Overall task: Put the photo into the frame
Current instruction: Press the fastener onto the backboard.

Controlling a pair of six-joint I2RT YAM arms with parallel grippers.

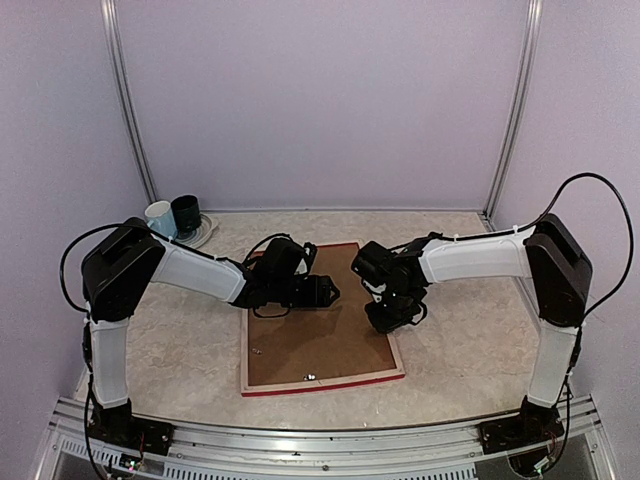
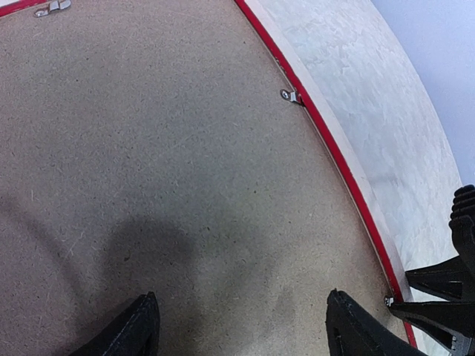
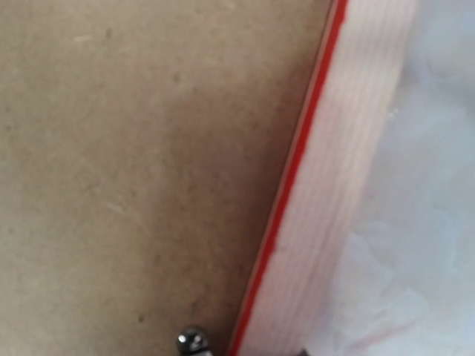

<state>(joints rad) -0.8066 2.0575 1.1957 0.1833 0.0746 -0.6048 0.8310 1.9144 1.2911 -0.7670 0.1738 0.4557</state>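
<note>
Hanging over the thin red-edged pale-wood picture frame (image 1: 325,384), lying back up.
A flat brown backing board (image 1: 320,345) fills it; my left claw (image 2: 241,326) gapes; my right claw (image 1: 386,318), I cannot tell.

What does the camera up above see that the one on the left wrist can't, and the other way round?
Only the overhead view shows the whole frame lying on the table, the left arm, the right arm and two cups at the far left. Only the left wrist view shows the left hand from close up, fingers apart above bare board, and a metal tab clearly. Both share the brown backing board, the frame's red edge and the right hand at the frame's right side.
</note>
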